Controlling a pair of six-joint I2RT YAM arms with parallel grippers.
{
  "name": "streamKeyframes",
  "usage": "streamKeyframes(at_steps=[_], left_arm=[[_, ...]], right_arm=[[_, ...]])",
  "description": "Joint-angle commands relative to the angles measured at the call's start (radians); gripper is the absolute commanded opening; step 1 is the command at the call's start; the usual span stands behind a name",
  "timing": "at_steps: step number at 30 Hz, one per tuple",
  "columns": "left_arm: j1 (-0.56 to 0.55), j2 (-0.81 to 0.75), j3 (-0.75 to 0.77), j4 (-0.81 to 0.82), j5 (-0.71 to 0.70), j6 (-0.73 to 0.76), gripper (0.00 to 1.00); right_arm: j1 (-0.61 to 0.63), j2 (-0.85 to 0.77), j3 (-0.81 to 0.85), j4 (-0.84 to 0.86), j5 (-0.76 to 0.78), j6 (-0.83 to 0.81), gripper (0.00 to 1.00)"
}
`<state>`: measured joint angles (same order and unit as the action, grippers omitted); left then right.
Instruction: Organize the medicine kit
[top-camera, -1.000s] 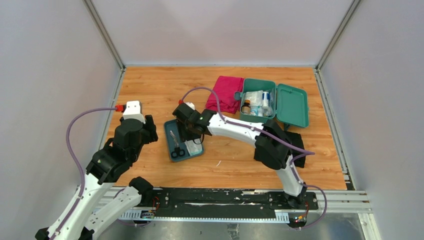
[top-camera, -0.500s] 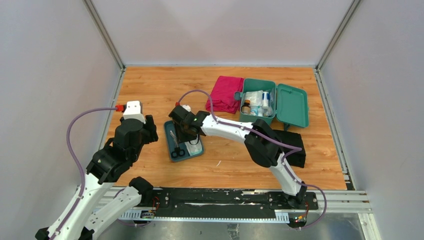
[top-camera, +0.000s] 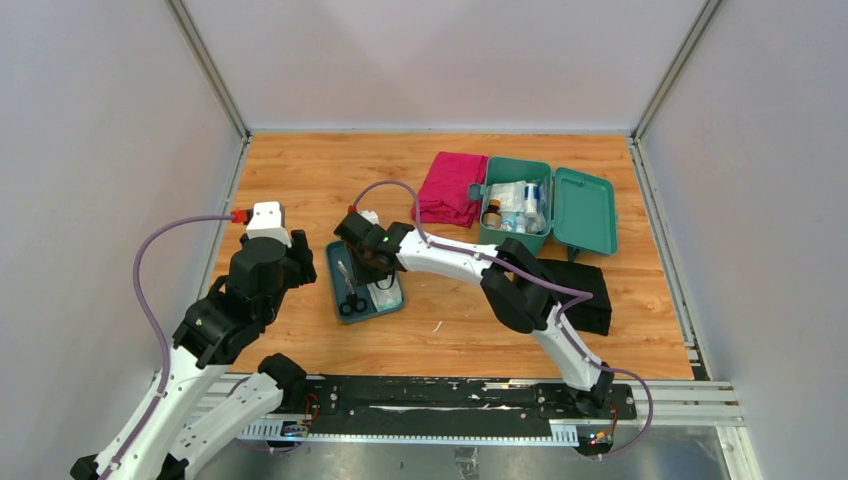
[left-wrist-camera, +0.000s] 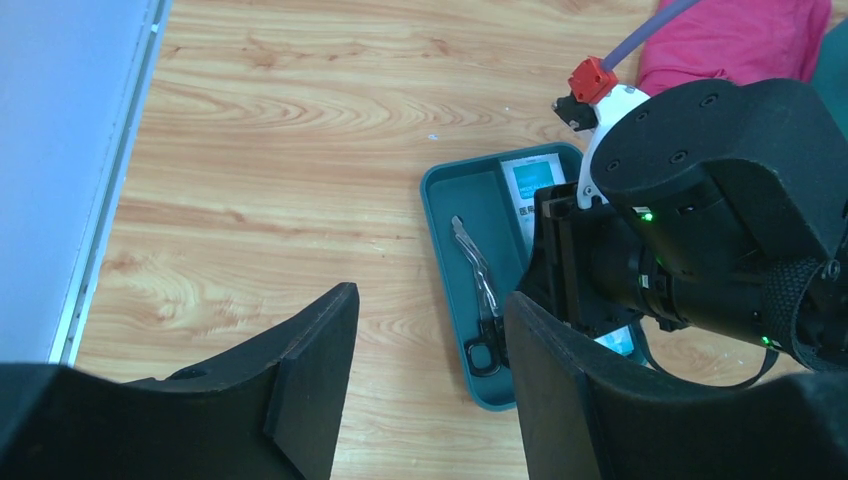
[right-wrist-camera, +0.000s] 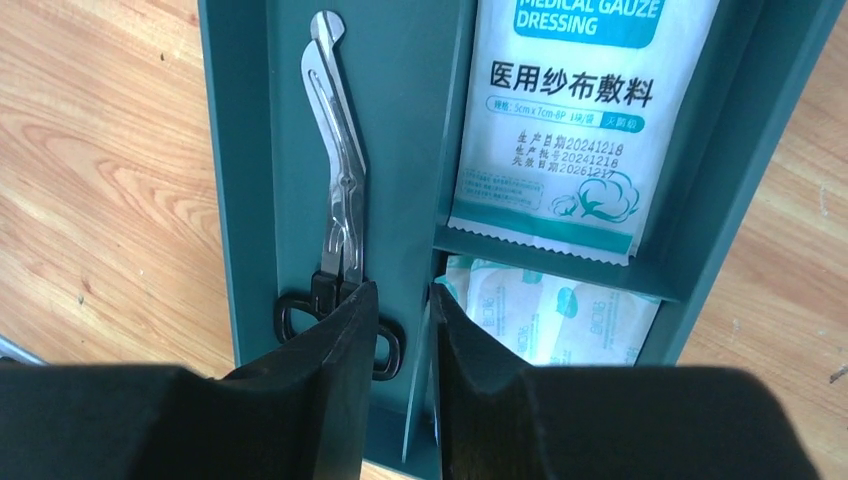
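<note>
Hovering over the table (left-wrist-camera: 280, 150), left fingers (left-wrist-camera: 310, 380) stand apart; right fingers (right-wrist-camera: 330, 370) are closing around the divider of the tray (right-wrist-camera: 400, 150) beside the scissors (right-wrist-camera: 340, 190).

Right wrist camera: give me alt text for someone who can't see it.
The right gripper is closing around the centre divider of a teal tray. Scissors lie in its left compartment, with a gauze dressing packet and smaller packets in the right ones, on a wooden table.
</note>
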<state>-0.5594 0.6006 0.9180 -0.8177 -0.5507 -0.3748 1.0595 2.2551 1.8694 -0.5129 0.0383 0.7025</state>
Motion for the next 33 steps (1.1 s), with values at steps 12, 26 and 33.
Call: streamKeyframes(at_steps=[12, 26, 33], left_arm=[[0.002, 0.006, -0.011, 0.006, -0.011, -0.005, 0.61], [0.003, 0.010, -0.011, 0.006, -0.008, -0.006, 0.61], [0.003, 0.013, -0.011, 0.006, -0.010, -0.006, 0.61]], right_arm=[[0.056, 0.135, 0.183, -0.181, 0.262, -0.070, 0.26], [0.080, 0.165, 0.082, -0.159, 0.428, -0.040, 0.23], [0.094, 0.152, 0.042, -0.127, 0.438, -0.039, 0.10]])
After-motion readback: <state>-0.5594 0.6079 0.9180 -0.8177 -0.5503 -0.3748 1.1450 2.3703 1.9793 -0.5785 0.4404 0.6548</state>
